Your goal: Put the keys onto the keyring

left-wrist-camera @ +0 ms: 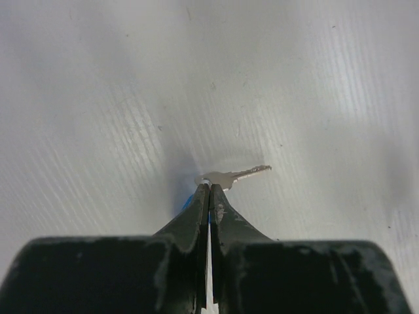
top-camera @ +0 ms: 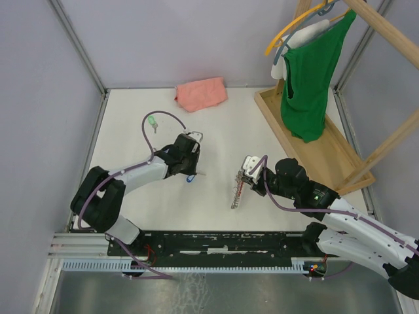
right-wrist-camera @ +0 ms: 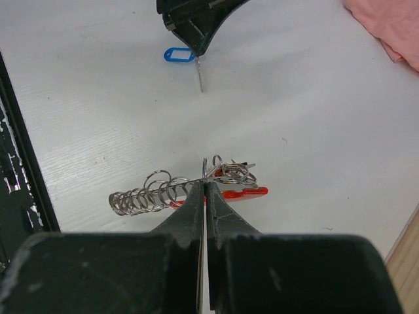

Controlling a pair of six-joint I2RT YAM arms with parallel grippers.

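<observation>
A silver key with a blue plastic tag lies low over the white table, its blade pointing right. My left gripper is shut on its head. From the right wrist view the same blue tag and key blade hang under that gripper. My right gripper is shut on an upright ring of the keyring, a cluster of steel rings with a red tag and a long coil of rings. A green-headed key lies loose at the far left.
A folded pink cloth lies at the back of the table. A wooden rack with a green garment on a hanger stands at the right. A black rail runs along the near edge.
</observation>
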